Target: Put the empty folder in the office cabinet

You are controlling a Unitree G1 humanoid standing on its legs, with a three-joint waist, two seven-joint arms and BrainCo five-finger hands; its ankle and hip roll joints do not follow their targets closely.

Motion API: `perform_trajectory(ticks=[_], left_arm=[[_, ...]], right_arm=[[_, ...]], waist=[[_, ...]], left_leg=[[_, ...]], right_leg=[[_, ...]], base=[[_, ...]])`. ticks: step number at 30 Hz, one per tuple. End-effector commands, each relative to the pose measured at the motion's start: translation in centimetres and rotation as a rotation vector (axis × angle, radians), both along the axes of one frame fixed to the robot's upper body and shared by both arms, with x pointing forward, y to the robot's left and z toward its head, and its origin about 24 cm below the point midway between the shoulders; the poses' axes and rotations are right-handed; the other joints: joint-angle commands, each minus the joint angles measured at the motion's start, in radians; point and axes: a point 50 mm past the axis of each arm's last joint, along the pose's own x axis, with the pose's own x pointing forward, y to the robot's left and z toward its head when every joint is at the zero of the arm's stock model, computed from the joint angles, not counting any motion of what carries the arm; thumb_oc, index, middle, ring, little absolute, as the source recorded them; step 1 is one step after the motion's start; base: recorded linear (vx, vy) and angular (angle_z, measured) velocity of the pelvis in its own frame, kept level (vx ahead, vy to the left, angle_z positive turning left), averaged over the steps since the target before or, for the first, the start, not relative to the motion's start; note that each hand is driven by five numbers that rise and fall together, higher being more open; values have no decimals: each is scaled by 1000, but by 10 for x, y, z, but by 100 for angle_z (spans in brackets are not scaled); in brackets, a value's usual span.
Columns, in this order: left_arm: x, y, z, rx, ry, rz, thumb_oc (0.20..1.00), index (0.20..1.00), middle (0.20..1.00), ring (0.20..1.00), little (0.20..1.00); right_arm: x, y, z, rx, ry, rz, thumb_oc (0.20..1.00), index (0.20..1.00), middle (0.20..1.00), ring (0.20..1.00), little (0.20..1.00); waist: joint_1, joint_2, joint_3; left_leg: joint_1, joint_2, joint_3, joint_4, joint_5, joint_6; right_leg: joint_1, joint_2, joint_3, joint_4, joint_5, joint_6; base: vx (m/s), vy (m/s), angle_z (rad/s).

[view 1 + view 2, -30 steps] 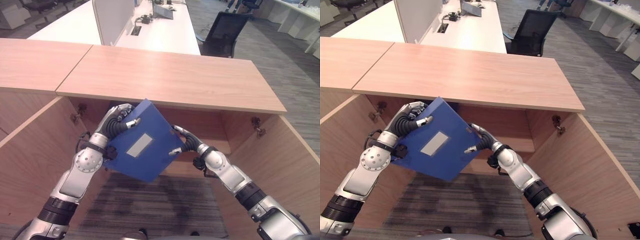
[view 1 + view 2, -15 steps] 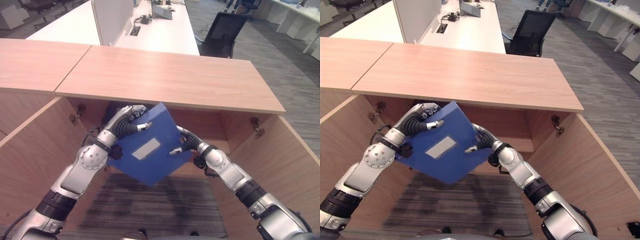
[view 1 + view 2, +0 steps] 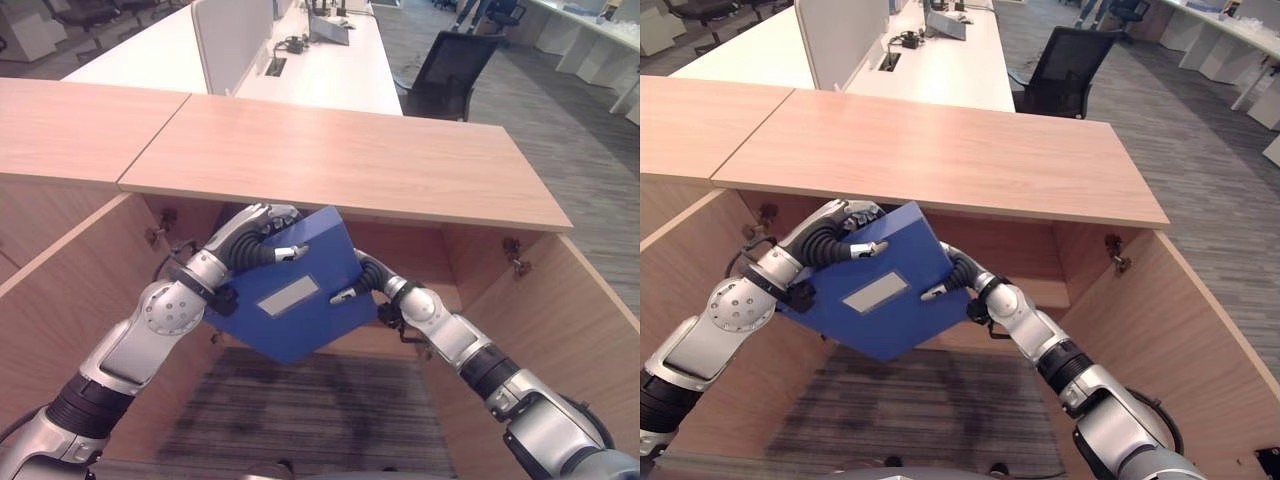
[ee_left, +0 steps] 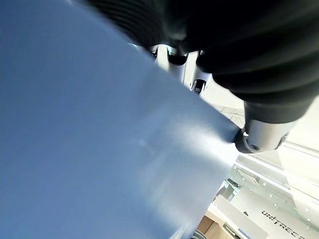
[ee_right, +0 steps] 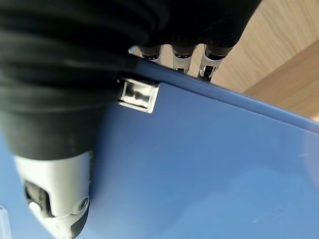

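The left robot hand holds the blue folder [image 3: 295, 300] tilted in the air in front of the open office cabinet [image 3: 400, 245], its far corner just under the cabinet's wooden top [image 3: 340, 160]. The left robot hand [image 3: 255, 235] is curled over the folder's upper left edge, thumb pressed on the front face and the fingers wrapped behind. The right robot hand [image 3: 360, 280] is open around the folder's right edge, thumb on the front face, fingers hooked over the edge as the right wrist view shows. A pale grey label [image 3: 288, 297] sits on the folder's front face, between the two thumbs. Below the folder lies grey striped carpet [image 3: 300, 410], running between the cabinet's two open wooden doors [image 3: 60, 310], which swing out to either side of the folder. Inside the cabinet, behind the folder, a wooden shelf [image 3: 440, 292] shows to the right of the right robot hand. Beyond the cabinet's top stands a long white counter [image 3: 310, 70] with a white divider panel [image 3: 230, 40] upright on it, and a black office chair [image 3: 440, 70] stands to the right of that counter.
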Motion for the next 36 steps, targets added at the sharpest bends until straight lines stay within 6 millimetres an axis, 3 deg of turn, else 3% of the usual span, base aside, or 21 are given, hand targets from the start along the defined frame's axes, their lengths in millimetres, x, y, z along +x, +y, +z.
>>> perform_trajectory(ticks=[1,2,4,10,22,23,25,36], left_arm=[[-24,-52,62,-184,-266,-348,200,200,200,200,200],[-25,-56,65,-196,-281,-368,200,200,200,200,200],[-24,-67,70,-211,-322,-403,200,200,200,200,200],[-22,-79,70,-194,-332,-438,200,200,200,200,200],[-5,-78,50,-192,-190,-395,200,200,200,200,200],[0,-75,41,-214,-128,-377,388,388,388,388,388],[3,-70,34,-239,-73,-353,1000,1000,1000,1000,1000],[24,-35,-24,-434,237,-129,1000,1000,1000,1000,1000]], right_arm=[[-15,62,17,167,71,294,313,313,313,313,313],[-20,69,16,223,120,327,200,200,200,200,200],[-35,86,15,342,242,425,200,200,200,200,200],[-47,98,12,477,370,489,200,200,200,200,200],[-56,95,-23,751,603,293,200,200,200,200,200],[-56,93,-27,795,628,250,200,200,200,200,200],[-56,90,-31,844,649,201,200,200,200,200,200],[-59,64,-63,979,755,-51,200,200,200,200,200]], waist=[[35,-36,-58],[38,-34,-58],[44,-41,-60],[48,-41,-61],[45,-25,-63],[41,-21,-61],[39,-20,-60],[25,-13,-52]], left_leg=[[-29,-62,-93,1,-103,39],[-25,-58,-93,1,-107,36],[-34,-62,-97,1,-98,36],[-42,-62,-101,1,-93,36],[-48,-65,-106,1,-89,36],[-48,-65,-106,1,-89,37],[-47,-66,-103,1,-90,37],[-44,-73,-101,1,-93,41]], right_leg=[[-45,-119,-81,24,144,92],[-41,-116,-85,26,140,92],[-46,-121,-90,27,144,92],[-53,-123,-95,29,144,92],[-57,-123,-102,34,148,92],[-58,-123,-99,35,148,92],[-59,-124,-99,36,149,92],[-59,-126,-89,44,160,92]], base=[[0,0,0],[0,0,0],[0,0,0],[-2,-1,1],[0,0,0],[0,0,0],[0,0,0],[-2,6,0]])
